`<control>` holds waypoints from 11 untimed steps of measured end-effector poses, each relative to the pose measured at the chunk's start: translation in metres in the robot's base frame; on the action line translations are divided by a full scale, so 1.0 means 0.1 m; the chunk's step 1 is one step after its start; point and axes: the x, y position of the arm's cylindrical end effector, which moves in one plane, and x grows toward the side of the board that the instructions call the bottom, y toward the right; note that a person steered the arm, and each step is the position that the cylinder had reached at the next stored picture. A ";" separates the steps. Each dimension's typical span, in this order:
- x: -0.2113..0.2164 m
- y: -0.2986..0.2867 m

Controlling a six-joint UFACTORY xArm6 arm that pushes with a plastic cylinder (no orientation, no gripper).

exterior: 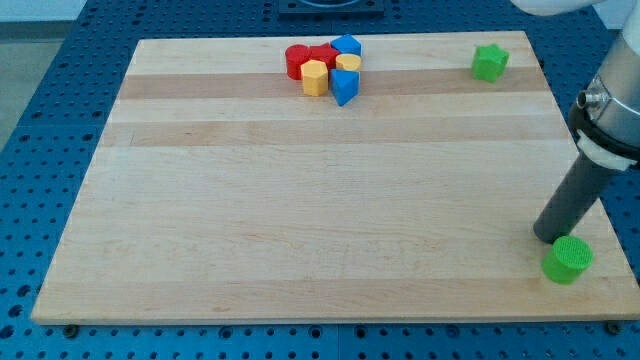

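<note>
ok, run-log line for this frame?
my tip | beside green cylinder, contact unclear | green star top right | red/yellow/blue cluster top

Looks like a lab: wooden board (300, 200) on blue perforated bench (60, 90) w/ robot arm (610, 110)

the board (300, 200) is pale wood, striped with lighter and slightly darker planks. around it the table (40, 150) is blue, dotted with a grid of dark holes. at the upper middle of the frame sit two red blocks (305, 57), two yellow blocks (316, 77) and two blue blocks (345, 87). the star block (490, 62) at upper right is green, as is the cylinder (568, 260) at lower right. my tip (546, 238) is dark grey.
</note>
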 end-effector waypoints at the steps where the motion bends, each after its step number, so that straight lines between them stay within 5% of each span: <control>1: -0.02 0.00; 5: -0.16 0.00; 7: -1.05 -0.16; 11: -2.67 0.77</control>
